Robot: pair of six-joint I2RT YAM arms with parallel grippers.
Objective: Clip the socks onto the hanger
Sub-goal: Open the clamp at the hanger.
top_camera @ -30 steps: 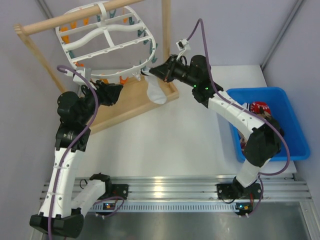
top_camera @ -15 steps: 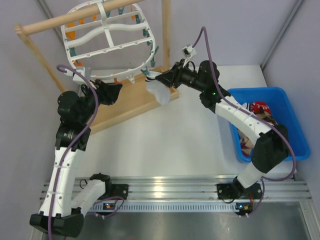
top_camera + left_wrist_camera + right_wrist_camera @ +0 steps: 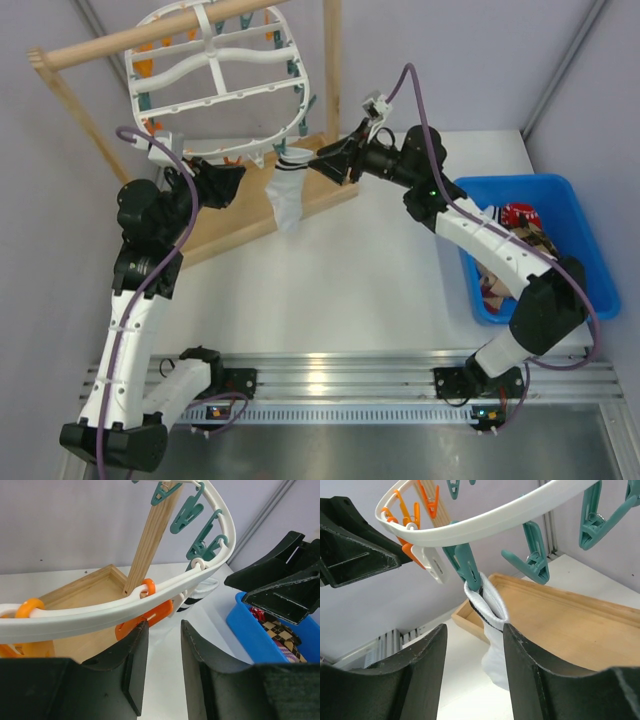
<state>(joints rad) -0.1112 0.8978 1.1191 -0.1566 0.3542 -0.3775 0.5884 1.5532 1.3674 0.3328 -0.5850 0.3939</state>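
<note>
The white oval hanger [image 3: 215, 80] hangs from the wooden pole. A white sock [image 3: 285, 195] with dark cuff bands hangs by its cuff from a teal clip [image 3: 467, 562] on the hanger's near rim. My right gripper [image 3: 325, 163] is open and empty just right of the sock; in the right wrist view the sock [image 3: 492, 625] hangs free in front of its open gripper [image 3: 474, 629]. My left gripper [image 3: 238, 180] is open and empty under the rim, its own view [image 3: 160, 630] showing an orange clip [image 3: 150, 616] just ahead. More socks, red [image 3: 520, 214] and argyle [image 3: 540, 240], lie in the bin.
A blue bin [image 3: 580, 200] stands at the right. The wooden rack's tray base [image 3: 240, 215] lies under the hanger, with its pole [image 3: 150, 35] and upright post [image 3: 331, 60]. Teal and orange clips dangle around the rim.
My right gripper has let go of the white sock and drawn back to the right. The sock now hangs straight down from the teal clip. The left arm has barely moved.
</note>
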